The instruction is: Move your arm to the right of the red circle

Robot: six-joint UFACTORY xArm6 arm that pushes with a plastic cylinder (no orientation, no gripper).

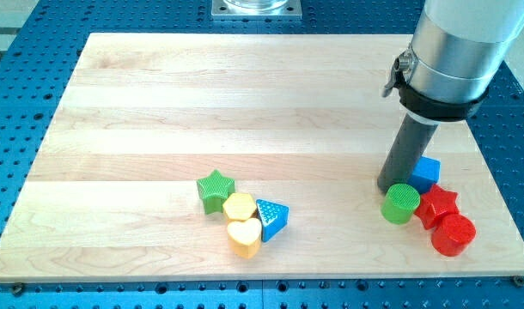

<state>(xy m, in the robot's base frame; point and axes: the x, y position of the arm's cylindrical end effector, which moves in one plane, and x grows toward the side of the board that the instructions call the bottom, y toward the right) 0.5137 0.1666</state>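
Observation:
The red circle (453,234) lies near the view's bottom right corner of the wooden board (159,103). A red star (436,205) touches it on its upper left. A green circle (401,203) sits left of the star, and a blue cube (426,172) lies above the star. My tip (388,186) rests on the board just above and left of the green circle, beside the blue cube's left side. It stands up and to the left of the red circle.
A green star (216,190), a yellow hexagon (239,207), a yellow heart (244,237) and a blue triangle (271,218) cluster at the bottom middle. The board's right edge runs close to the red circle. Blue perforated table surrounds the board.

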